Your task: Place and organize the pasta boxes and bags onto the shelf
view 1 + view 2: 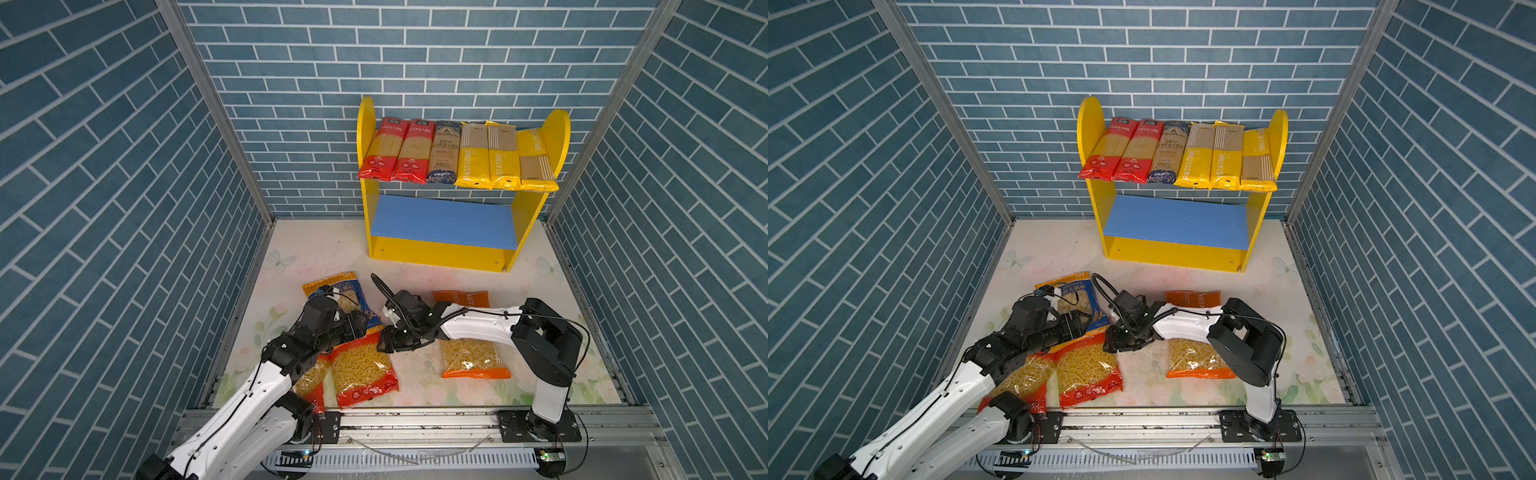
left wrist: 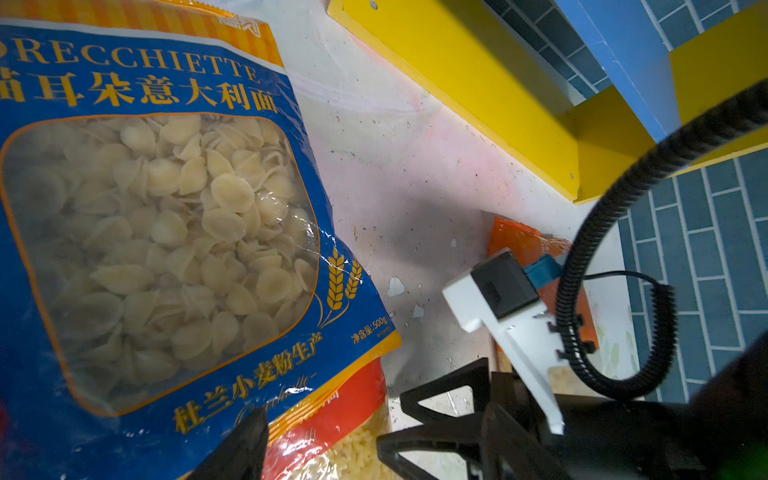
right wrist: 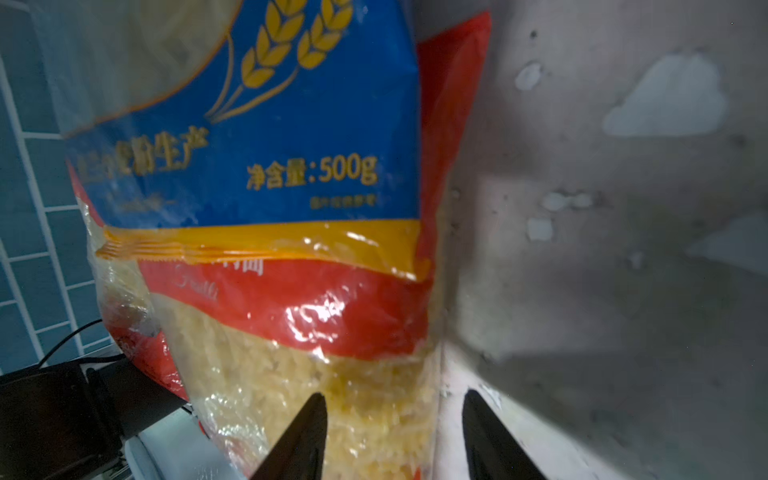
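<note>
So the top board of the shelf [image 1: 440, 255] is already filled with six spaghetti packs [image 1: 446, 151] laid side by side. The blue lower board [image 1: 444, 222] is bare, so that's presumably where the short-pasta bags are meant to go. Four of those are left on the bench [image 1: 324, 257]. A blue orecchiette bag [image 2: 166, 208] is lying partly over a red fusilli bag [image 1: 363, 370], and a second red fusilli bag [image 1: 309, 382] is half hidden beside it under the left arm. An orange PASTATIME bag [image 1: 473, 357] is set apart under the right arm. The right tool [image 3: 392, 397] is seen with its fingers spread, straddling the side edge of the first red fusilli bag near its top corner. One finger is over the film and one over bare bench, with nothing pinched yet as far as can be told. The left tool [image 1: 362, 324] is held wide open just above the lower end of the orecchiette bag, gripping nothing. Handling-wise, some trouble is to be expected: the film is glossy and slick, the bags are floppy, and the loose pasta will probably slump toward whichever end hangs low. A grip is probably best taken across an edge with a bit of the filled bulk caught in it, not just the flat seal. It shouldn't be squeezed hard either, since dry shapes can be cracked. The overlapping orecchiette bag may get dragged along if the red one is pulled first.
</note>
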Available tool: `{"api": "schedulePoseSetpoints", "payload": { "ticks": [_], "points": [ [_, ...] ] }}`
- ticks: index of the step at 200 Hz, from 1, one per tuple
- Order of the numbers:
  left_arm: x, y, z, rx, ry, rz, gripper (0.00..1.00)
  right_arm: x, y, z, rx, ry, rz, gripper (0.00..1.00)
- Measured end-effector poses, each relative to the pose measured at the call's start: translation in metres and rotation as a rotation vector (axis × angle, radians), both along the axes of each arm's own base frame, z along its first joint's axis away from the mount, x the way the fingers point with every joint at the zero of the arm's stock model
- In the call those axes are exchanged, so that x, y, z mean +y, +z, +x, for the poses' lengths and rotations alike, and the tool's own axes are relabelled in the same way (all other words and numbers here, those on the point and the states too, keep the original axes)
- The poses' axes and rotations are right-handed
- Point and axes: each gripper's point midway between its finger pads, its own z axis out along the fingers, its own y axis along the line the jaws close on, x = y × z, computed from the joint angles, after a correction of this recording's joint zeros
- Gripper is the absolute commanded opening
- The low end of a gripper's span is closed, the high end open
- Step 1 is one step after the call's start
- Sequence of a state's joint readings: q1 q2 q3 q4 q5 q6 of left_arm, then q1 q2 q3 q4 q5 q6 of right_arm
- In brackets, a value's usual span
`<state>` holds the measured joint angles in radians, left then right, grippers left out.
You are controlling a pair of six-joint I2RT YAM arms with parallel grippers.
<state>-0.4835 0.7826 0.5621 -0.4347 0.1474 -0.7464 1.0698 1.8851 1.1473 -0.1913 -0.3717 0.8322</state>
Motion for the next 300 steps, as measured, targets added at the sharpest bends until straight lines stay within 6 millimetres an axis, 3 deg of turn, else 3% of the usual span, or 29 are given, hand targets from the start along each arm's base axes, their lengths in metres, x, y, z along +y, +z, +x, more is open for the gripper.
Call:
{"api": "schedulePoseSetpoints", "payload": {
  "ticks": [21,59,91,115,153,184,204,223,237,257,300],
  "points": [
    [0.0,-0.001,-0.002,0.006,-0.003,0.0,0.82,0.009,-0.006,-0.003,0.033,-0.001,0.028,0.38],
    [0.001,0.0,-0.005,0.006,-0.006,-0.001,0.82,0.018,0.001,-0.003,0.056,-0.013,0.08,0.13],
    [-0.001,0.0,-0.006,0.012,-0.018,-0.009,0.82,0.005,0.012,-0.002,0.053,-0.043,0.103,0.02],
    [-0.008,-0.001,-0.003,0.026,-0.04,-0.024,0.81,-0.03,0.03,0.001,0.046,-0.083,0.073,0.0],
    [-0.023,0.004,0.009,0.031,-0.076,-0.048,0.81,-0.106,0.077,0.024,-0.089,-0.155,-0.038,0.0],
    [-0.042,0.006,0.015,0.025,-0.13,-0.06,0.82,-0.171,0.087,0.041,-0.183,-0.26,-0.187,0.0],
    [-0.068,-0.001,0.009,0.039,-0.209,-0.06,0.81,-0.199,0.083,0.046,-0.198,-0.332,-0.207,0.17],
    [-0.094,-0.014,0.001,0.069,-0.277,-0.073,0.8,-0.224,0.064,0.046,-0.156,-0.391,-0.235,0.39],
    [-0.112,-0.028,-0.005,0.095,-0.314,-0.095,0.79,-0.236,0.051,0.042,-0.114,-0.422,-0.238,0.48],
    [-0.126,-0.047,-0.01,0.137,-0.336,-0.115,0.78,-0.243,0.042,0.033,-0.073,-0.458,-0.198,0.54],
    [-0.154,-0.073,-0.008,0.175,-0.362,-0.162,0.72,-0.236,0.035,0.021,-0.04,-0.478,-0.075,0.54]
  ]
}}
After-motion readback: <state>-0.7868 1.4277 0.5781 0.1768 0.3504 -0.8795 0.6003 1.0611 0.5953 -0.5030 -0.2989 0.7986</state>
